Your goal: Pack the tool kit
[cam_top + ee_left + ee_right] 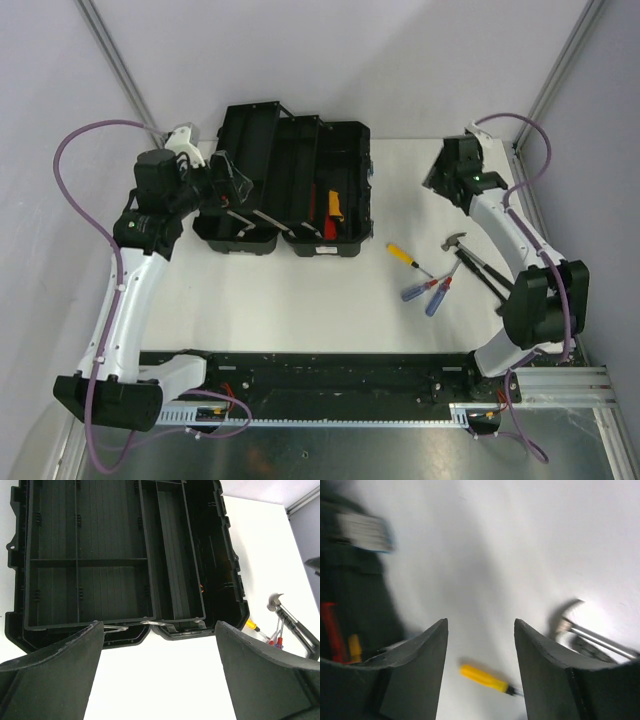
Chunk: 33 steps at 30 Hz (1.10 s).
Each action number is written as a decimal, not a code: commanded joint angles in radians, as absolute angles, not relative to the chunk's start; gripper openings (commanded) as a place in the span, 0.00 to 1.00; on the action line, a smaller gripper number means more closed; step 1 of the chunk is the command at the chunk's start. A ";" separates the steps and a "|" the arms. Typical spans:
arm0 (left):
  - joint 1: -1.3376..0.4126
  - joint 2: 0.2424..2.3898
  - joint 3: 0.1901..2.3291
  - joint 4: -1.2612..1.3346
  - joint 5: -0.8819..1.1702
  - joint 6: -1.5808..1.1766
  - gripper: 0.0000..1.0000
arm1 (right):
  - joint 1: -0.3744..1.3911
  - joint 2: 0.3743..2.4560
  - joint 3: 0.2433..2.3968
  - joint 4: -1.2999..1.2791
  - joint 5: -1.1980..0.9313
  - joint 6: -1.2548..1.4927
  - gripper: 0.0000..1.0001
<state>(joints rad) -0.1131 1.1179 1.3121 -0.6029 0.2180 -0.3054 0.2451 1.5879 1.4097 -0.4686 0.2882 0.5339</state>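
The toolbox [285, 185] stood open at the far left of the counter [300, 300], with the left end effector [157, 645] spread and empty beside it. The right end effector [480, 630], jaws parted and holding nothing, hung over bare table beyond the yellow screwdriver [485, 678]. A clean pick would likely mean squaring up across its handle, clear of the hammer [455, 243] to the right.

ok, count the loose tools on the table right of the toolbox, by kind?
Screwdrivers: 3, one yellow-handled, two blue-and-red
Hammer: 1
Dark-handled tool beside it, kind unclear: 1
Total: 5
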 commanded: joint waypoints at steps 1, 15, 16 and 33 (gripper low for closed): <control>-0.125 1.118 1.336 -0.586 0.240 -0.291 0.96 | 0.142 1.593 1.316 -0.592 0.295 0.416 0.60; -0.127 1.128 1.329 -0.586 0.209 -0.272 0.96 | -0.090 1.832 1.256 -0.619 0.182 0.105 0.54; -0.128 1.130 1.329 -0.587 0.203 -0.270 0.96 | -0.098 1.845 1.257 -0.622 0.176 0.083 0.53; -0.127 1.138 1.348 -0.597 0.171 -0.259 0.96 | -0.138 1.763 1.229 -0.633 -0.024 0.092 0.47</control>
